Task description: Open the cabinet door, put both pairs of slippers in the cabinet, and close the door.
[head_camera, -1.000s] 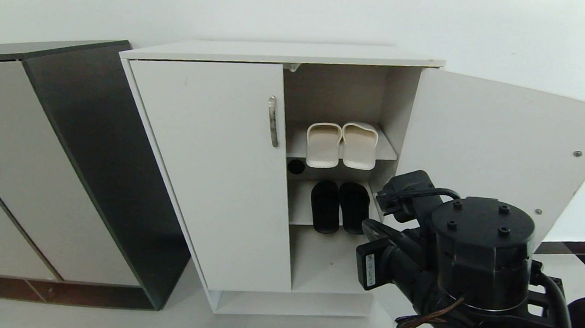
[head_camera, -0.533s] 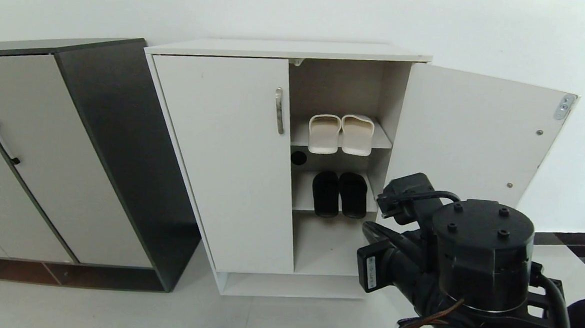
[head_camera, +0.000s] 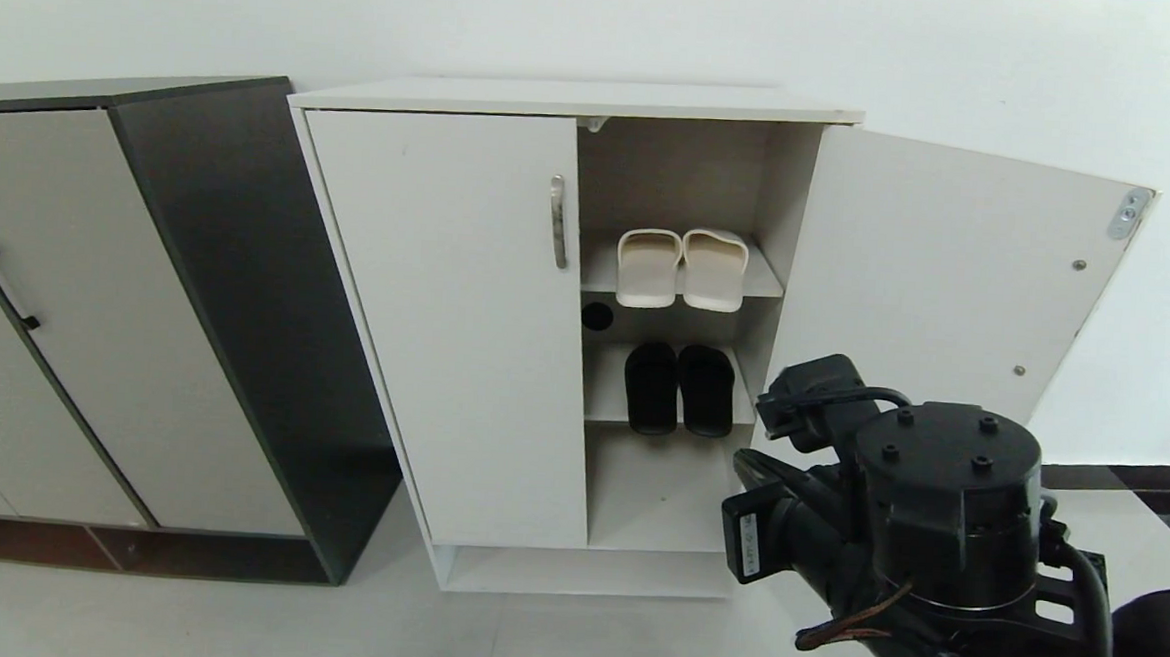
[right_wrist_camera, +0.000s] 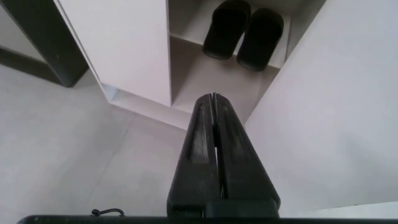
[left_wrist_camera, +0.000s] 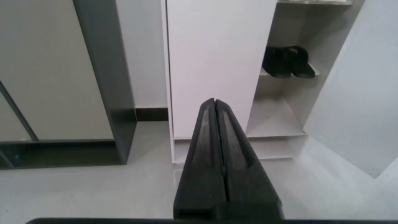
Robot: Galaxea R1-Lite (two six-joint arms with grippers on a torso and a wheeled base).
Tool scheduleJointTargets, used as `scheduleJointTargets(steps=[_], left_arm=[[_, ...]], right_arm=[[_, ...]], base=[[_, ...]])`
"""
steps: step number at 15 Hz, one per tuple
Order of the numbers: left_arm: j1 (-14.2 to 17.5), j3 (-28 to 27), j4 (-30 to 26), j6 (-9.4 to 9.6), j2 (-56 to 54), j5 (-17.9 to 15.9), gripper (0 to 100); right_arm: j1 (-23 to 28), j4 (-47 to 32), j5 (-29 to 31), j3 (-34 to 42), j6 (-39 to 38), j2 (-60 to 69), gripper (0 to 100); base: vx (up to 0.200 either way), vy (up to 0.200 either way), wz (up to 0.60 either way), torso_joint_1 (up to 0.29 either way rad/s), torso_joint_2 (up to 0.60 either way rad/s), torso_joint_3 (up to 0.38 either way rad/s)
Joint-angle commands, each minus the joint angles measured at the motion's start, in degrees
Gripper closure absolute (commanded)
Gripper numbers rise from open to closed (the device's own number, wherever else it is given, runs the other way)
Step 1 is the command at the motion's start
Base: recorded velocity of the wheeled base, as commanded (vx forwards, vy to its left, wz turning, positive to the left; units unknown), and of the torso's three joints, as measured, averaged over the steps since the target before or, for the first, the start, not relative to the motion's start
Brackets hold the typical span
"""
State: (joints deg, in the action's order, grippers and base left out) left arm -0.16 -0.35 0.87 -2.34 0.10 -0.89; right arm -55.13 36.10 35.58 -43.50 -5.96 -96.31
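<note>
Cabinet (head_camera: 577, 100), white, stands on the pale floor (head_camera: 528, 646) against the far wall. Left door (head_camera: 445, 331) is shut, with an upright metal handle (head_camera: 557, 222) at its right edge. Right door (head_camera: 938, 277) is swung wide open to the right, inner face showing, with a small metal plate (head_camera: 1130, 212) at its upper outer corner.

Cream slippers (head_camera: 681, 266) sit side by side on the upper shelf of the open right half, touching each other. Black slippers (head_camera: 679, 389) sit side by side on the shelf just below. A round dark hole (head_camera: 597, 316) shows in the back panel between the two shelves, left side.

Left gripper (left_wrist_camera: 215, 102) has its fingers pressed together, holding nothing. It hangs over the floor in front of the shut left door, well apart from it. Right gripper (right_wrist_camera: 214, 98) also has its fingers pressed together, holding nothing. It is near the open compartment, with the black slippers farther in beyond its tip and the open door on its right.

Right arm (head_camera: 936, 507) is at near right and carries a white label (head_camera: 749, 547); the print is too small to read.

Dark grey cabinet (head_camera: 217, 279) stands just left of the white one, with a black handle (head_camera: 6, 288) on its pale front.
</note>
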Motion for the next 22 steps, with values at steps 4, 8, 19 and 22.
scheduleJointTargets(steps=[4, 8, 19, 22], left_arm=[[0.0, 0.0, 0.0, -0.03, 0.0, 0.0, 100], [0.0, 0.0, 0.0, -0.03, 0.0, 0.0, 100], [0.0, 0.0, 0.0, -0.03, 0.1, 0.0, 100], [0.1, 0.0, 0.0, -0.03, 0.1, 0.0, 100]], right_arm=[[0.3, 0.0, 0.0, 0.0, 0.1, -0.5, 100], [0.3, 0.0, 0.1, 0.1, 0.1, -0.5, 100], [0.3, 0.0, 0.1, 0.1, 0.2, -0.5, 100], [0.3, 0.0, 0.1, 0.1, 0.2, -0.5, 100]], base=[[0.0, 0.0, 0.0, 0.0, 0.0, 0.0], [0.0, 0.0, 0.0, 0.0, 0.0, 0.0], [0.0, 0.0, 0.0, 0.068, -0.4, -0.336], [0.0, 0.0, 0.0, 0.152, -0.46, -0.32]])
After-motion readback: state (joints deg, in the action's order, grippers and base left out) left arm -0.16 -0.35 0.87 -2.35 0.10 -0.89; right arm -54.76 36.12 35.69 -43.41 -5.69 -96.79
